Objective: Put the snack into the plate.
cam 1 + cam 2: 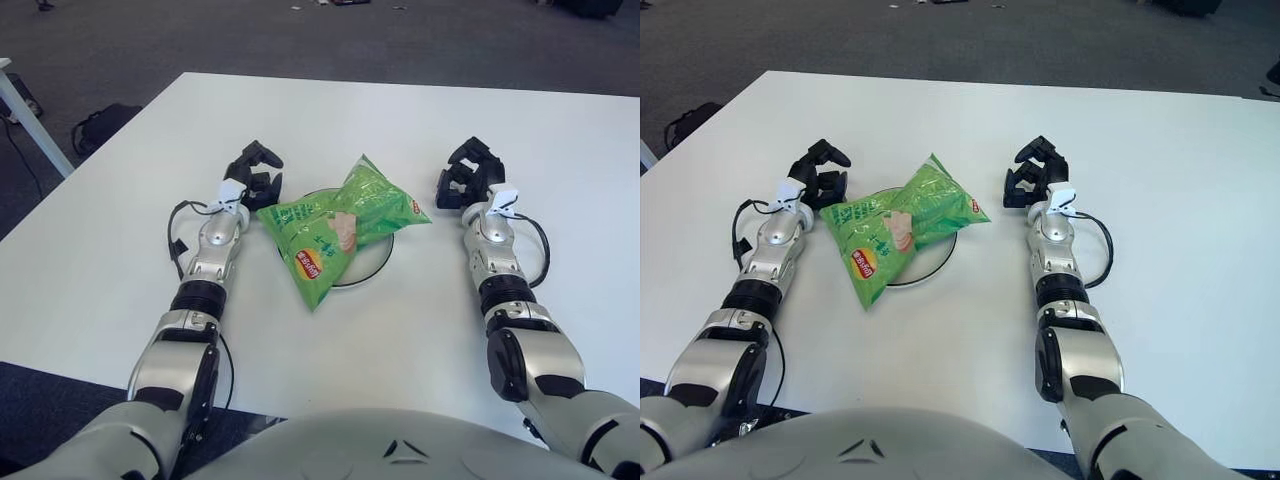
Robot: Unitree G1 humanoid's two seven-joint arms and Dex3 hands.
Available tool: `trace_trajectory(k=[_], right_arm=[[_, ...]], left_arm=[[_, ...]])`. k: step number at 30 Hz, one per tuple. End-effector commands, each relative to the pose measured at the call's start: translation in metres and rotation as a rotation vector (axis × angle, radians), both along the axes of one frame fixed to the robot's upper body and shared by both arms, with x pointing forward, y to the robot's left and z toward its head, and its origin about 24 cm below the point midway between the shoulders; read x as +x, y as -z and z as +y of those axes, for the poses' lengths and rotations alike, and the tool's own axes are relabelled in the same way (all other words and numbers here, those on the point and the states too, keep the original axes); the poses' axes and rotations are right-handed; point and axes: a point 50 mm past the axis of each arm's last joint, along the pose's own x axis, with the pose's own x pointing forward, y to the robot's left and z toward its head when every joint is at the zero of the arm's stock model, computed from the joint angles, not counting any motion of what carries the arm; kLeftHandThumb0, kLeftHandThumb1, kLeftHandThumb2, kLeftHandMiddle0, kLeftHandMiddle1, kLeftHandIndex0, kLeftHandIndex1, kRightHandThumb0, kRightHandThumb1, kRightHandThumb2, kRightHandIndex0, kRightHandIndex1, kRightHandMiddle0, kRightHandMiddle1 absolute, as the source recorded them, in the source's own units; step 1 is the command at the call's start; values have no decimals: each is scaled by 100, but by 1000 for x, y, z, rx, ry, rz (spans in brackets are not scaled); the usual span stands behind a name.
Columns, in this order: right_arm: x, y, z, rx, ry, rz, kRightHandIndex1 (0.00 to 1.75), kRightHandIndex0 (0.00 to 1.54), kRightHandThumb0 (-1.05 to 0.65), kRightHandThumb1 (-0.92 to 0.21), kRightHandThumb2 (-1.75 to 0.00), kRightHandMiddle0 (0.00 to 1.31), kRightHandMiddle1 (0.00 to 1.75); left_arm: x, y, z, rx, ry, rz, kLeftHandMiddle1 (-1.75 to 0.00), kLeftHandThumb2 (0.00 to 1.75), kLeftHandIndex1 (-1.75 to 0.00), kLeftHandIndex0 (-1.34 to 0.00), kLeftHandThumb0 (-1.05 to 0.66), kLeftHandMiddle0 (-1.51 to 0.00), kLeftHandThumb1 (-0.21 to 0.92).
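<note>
A green snack bag [335, 225] lies across a white plate [375, 258] in the middle of the table, its lower corner hanging over the plate's front-left rim. My left hand [255, 172] is just left of the bag's upper-left corner, fingers spread and holding nothing. To the right of the bag, my right hand [468, 180] hovers a short gap from the bag's right tip, fingers loosely curled and empty. The same bag [895, 225] and right hand [1034, 170] appear in the right eye view.
The white table [130, 250] stretches out to both sides and to the back. A dark bag [98, 125] and a white table leg [30, 115] stand on the grey floor at the far left. Thin cables loop beside both wrists.
</note>
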Motion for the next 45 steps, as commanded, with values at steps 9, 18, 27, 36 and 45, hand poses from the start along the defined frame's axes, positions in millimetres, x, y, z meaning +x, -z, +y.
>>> trace_trajectory(k=[9, 18, 27, 36, 45], right_arm=[[-26, 44, -8, -88, 26, 123, 161, 96, 0, 11, -175, 72, 175], [-26, 47, -7, -66, 17, 141, 165, 94, -1, 10, -175, 71, 175], [-27, 47, -4, -52, 24, 132, 169, 91, -1, 8, -175, 70, 175], [-27, 48, 0, -55, 33, 133, 170, 90, -1, 8, -175, 70, 175], [-27, 47, 0, -73, 53, 132, 168, 92, -1, 9, -175, 70, 175]], left_arm=[[-21, 37, 2, -9, -6, 139, -175, 112, -175, -49, -43, -122, 47], [-21, 37, 1, 1, -1, 138, -175, 112, -175, -49, -43, -122, 47], [-21, 36, 1, 0, 4, 143, -175, 113, -175, -49, -43, -122, 47], [-20, 35, 2, 13, 1, 139, -175, 112, -175, -49, -43, -122, 47], [-19, 34, 1, 14, 11, 149, -175, 112, -175, -49, -43, -122, 47]])
